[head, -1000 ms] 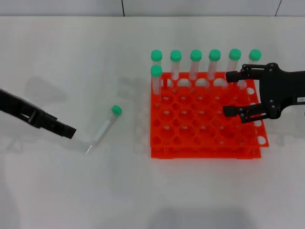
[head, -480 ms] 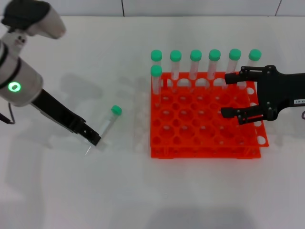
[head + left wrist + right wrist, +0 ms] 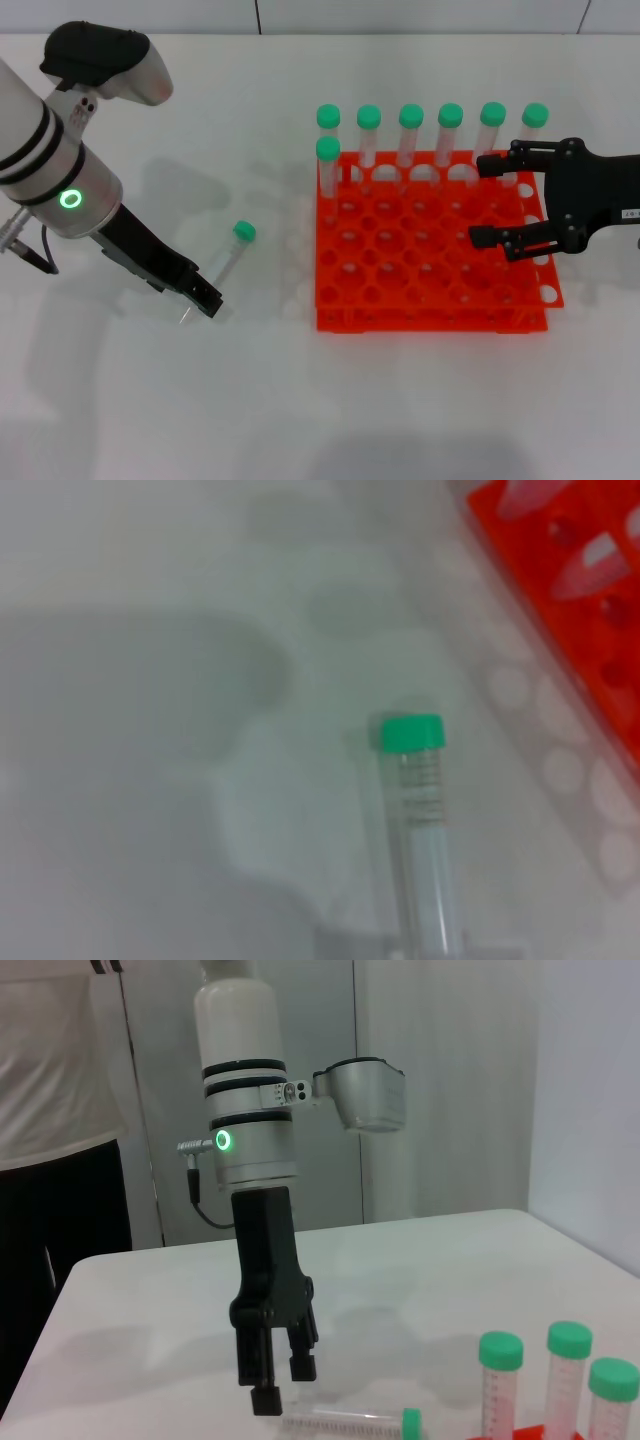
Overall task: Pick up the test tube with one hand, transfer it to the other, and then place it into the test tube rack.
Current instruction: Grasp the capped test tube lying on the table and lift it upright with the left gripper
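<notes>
The test tube (image 3: 225,265), clear with a green cap, lies on the white table left of the rack; it also shows in the left wrist view (image 3: 422,830) and the right wrist view (image 3: 350,1422). My left gripper (image 3: 205,297), on the silver arm with the green light, is low over the tube's pointed end; the right wrist view shows this gripper (image 3: 283,1385) open, its fingers just above the table. My right gripper (image 3: 487,198), black with a white label, is open and empty above the right side of the orange-red test tube rack (image 3: 430,300).
Several green-capped tubes (image 3: 411,135) stand upright in the rack's back row and back left corner; some show in the right wrist view (image 3: 570,1360). The rack's corner shows in the left wrist view (image 3: 590,590). White table lies in front of the rack.
My left arm has swung in from the left, and its gripper now reaches the tube's pointed end. The tube has not moved. The right gripper has stayed nearly still.
</notes>
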Robot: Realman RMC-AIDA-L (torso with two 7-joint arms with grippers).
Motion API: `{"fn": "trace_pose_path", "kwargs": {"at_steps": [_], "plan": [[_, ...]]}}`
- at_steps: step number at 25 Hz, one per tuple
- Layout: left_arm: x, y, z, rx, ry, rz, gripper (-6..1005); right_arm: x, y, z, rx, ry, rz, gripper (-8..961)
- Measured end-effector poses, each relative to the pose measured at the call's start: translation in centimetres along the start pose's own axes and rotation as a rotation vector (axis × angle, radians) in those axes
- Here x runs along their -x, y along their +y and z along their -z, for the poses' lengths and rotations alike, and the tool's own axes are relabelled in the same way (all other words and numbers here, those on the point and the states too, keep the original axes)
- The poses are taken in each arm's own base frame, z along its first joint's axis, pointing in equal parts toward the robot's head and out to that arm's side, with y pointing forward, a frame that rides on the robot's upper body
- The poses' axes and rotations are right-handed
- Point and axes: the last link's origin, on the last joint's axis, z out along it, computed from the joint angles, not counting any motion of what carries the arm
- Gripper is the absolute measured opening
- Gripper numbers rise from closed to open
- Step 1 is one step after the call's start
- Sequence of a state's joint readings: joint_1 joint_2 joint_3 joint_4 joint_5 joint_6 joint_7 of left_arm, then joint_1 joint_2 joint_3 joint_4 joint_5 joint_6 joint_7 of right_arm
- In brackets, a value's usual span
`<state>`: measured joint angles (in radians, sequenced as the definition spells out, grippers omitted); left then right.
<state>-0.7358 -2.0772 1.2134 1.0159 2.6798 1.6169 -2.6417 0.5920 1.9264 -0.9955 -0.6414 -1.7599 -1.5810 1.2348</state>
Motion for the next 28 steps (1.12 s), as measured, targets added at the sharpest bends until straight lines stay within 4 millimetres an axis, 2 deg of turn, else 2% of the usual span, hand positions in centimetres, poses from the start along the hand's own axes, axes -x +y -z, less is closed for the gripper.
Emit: {"fn": "trace_pose_path", "kwargs": {"at_steps": [10, 15, 23, 28], "plan": [[-0.4, -0.2, -0.8, -0.005, 0.011, 0.019, 706, -0.1, 0.1, 0.1, 0.006, 0.004, 0.005, 873], [-0.5, 0.0, -1.0, -0.017, 0.008, 0.031, 467, -0.1, 0.1, 0.1, 0.008, 0.003, 0.003, 873], [-0.6, 0.4, -1.4, -0.041, -0.015, 0.032, 359, 0.0, 0.2, -0.1, 0.016, 0.002, 0.004, 873], [-0.6, 0.4, -1.7, -0.039, -0.022, 0.047, 362, 0.0, 0.2, -0.1, 0.017, 0.001, 0.005, 873]]}}
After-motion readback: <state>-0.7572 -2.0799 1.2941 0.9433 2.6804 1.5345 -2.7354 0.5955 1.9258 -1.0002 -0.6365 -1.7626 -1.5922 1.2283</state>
